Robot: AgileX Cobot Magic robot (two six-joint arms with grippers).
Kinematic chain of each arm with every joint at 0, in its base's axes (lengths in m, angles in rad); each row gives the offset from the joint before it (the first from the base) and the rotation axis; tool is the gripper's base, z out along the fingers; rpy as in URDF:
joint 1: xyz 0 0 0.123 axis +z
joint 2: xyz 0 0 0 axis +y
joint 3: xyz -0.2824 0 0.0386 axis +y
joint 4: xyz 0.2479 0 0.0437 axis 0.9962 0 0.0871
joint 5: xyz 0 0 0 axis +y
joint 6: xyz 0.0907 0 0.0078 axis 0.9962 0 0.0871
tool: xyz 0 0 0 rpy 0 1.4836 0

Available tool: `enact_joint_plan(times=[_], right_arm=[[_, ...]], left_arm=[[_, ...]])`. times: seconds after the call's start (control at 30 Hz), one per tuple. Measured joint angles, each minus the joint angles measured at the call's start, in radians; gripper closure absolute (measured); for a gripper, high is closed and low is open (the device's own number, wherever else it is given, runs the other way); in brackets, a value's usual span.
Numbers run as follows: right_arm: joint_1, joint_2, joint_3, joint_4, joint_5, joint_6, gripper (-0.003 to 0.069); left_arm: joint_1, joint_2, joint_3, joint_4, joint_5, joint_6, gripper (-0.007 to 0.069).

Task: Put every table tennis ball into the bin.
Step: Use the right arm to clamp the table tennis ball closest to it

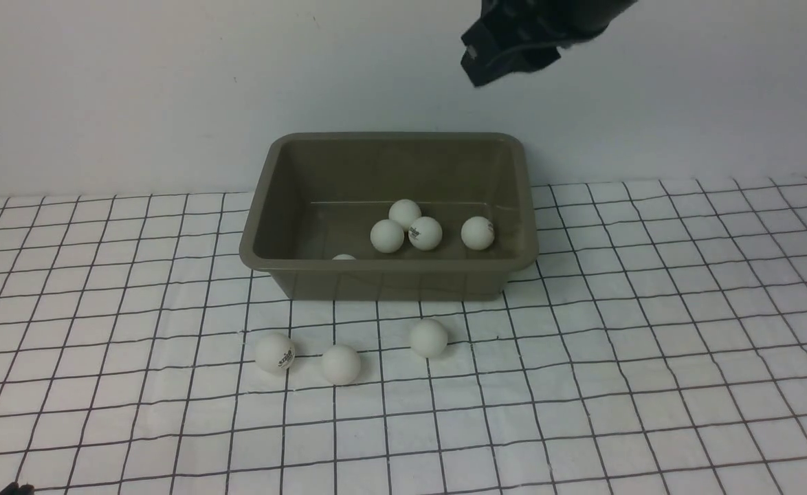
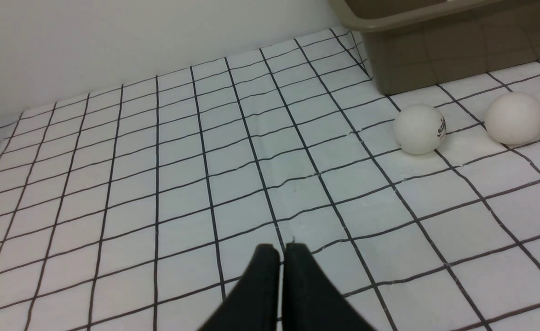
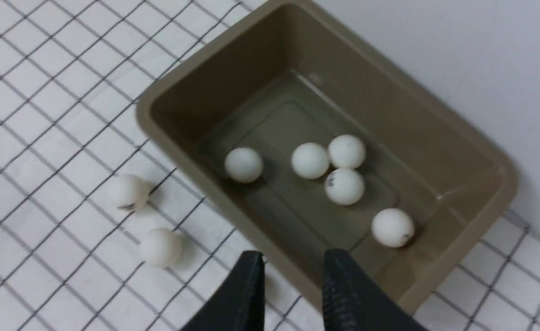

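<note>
Bin (image 1: 390,278), olive-brown: 5 table tennis balls (image 1: 425,233) inside. 3 more balls (image 1: 341,364) on grid cloth (image 1: 651,344), just in front of bin. R gripper (image 3: 293,259): above bin, jaws apart, empty. L gripper (image 2: 281,250): jaws together, low over cloth.

Flat table surface under a white cloth with a thin black grid (image 1: 651,344), lightly wrinkled. Resting on it: one rectangular olive-brown plastic bin (image 1: 390,283), rounded corners, flared rim, upright at the far middle. Three small matte white table tennis balls lie on the cloth before its near side: logo-printed ball (image 1: 275,353); plain ball (image 1: 341,364) just beside it; third ball (image 1: 428,337) nearer the bin, apart from both.
</note>
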Motion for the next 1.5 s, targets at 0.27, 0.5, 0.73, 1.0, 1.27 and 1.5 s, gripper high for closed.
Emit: enact_joint_plan(times=[0.27, 0.5, 0.73, 1.0, 1.27, 1.5], right_arm=[[0.024, -0.028, 0.29, 0.036, -0.005, -0.008, 0.0489], [0.125, -0.028, 0.512, -0.053, -0.227, 0.148, 0.0489], [0.21, 0.025, 0.55, -0.304, -0.392, 0.491, 0.0489], [0.21, 0.163, 0.528, -0.325, -0.4, 0.604, 0.0459], [0.21, 0.2, 0.472, -0.292, -0.452, 0.608, 0.0313], [0.21, 0.222, 0.471, -0.298, -0.492, 0.611, 0.0209]], left_arm=[[0.0, 0.0, 0.0, 0.0, 0.0, 0.0, 0.0629], [0.0, 0.0, 0.0, 0.0, 0.0, 0.0, 0.0629], [0.0, 0.0, 0.0, 0.0, 0.0, 0.0, 0.0629], [0.0, 0.0, 0.0, 0.0, 0.0, 0.0, 0.0629], [-0.001, 0.0, 0.0, 0.0, 0.0, 0.0, 0.0629], [-0.001, 0.0, 0.0, 0.0, 0.0, 0.0, 0.0629]])
